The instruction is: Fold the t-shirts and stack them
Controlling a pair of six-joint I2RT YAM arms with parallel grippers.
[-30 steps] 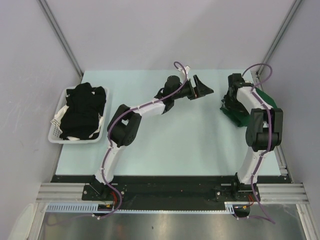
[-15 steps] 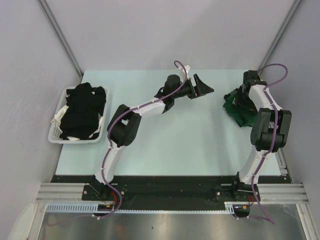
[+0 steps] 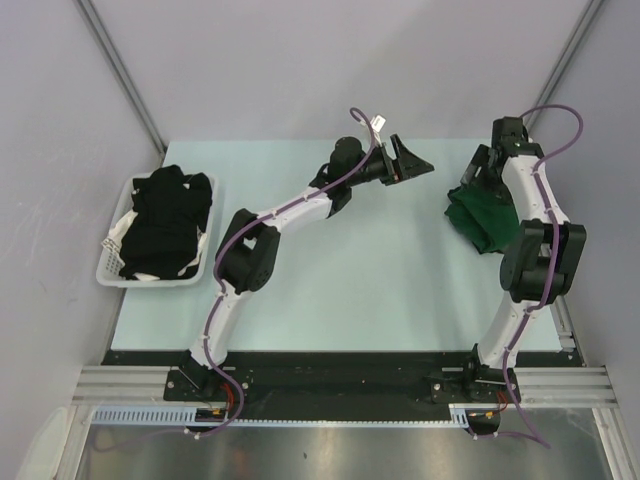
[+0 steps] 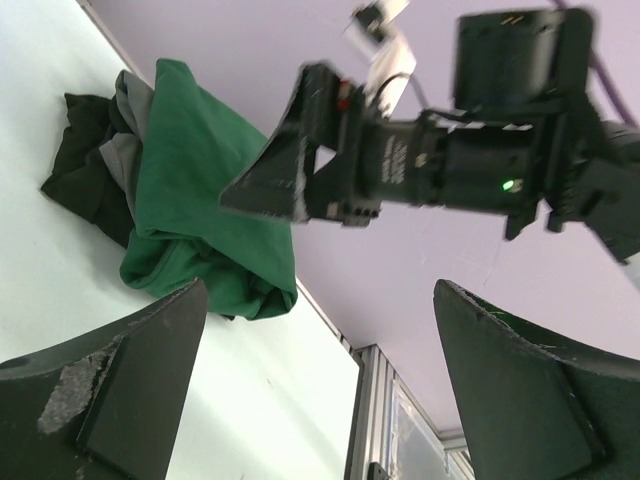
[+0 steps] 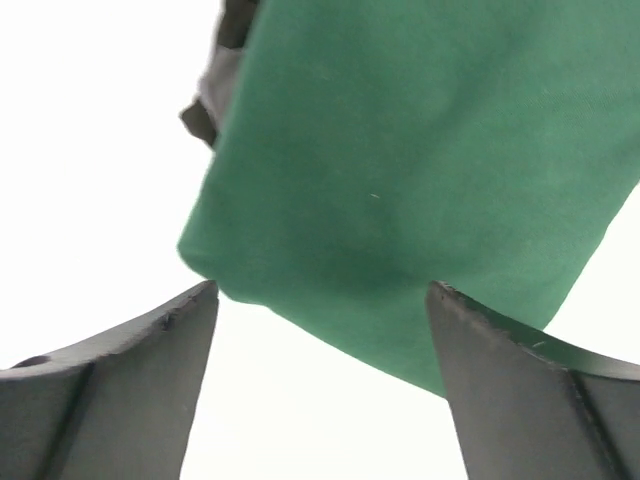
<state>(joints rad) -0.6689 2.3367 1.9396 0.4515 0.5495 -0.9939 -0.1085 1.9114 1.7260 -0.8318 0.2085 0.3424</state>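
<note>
Left wrist, unlike top, shows grey shirt [image 4: 124, 118] under green shirt [image 4: 205, 190] — grippers [image 4: 315, 300] [image 5: 320, 292] spread wide.

No writing, brand, number or sign can be read in any view. The dark green t-shirt [image 4: 190, 170] shows only plain cloth. A small white tag [image 4: 380, 25] at the top of the left wrist view is too blurred to read.

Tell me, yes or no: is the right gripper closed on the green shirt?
No: the right gripper stands wide open, and the green shirt lies beyond its jaws, not pinched.
</note>
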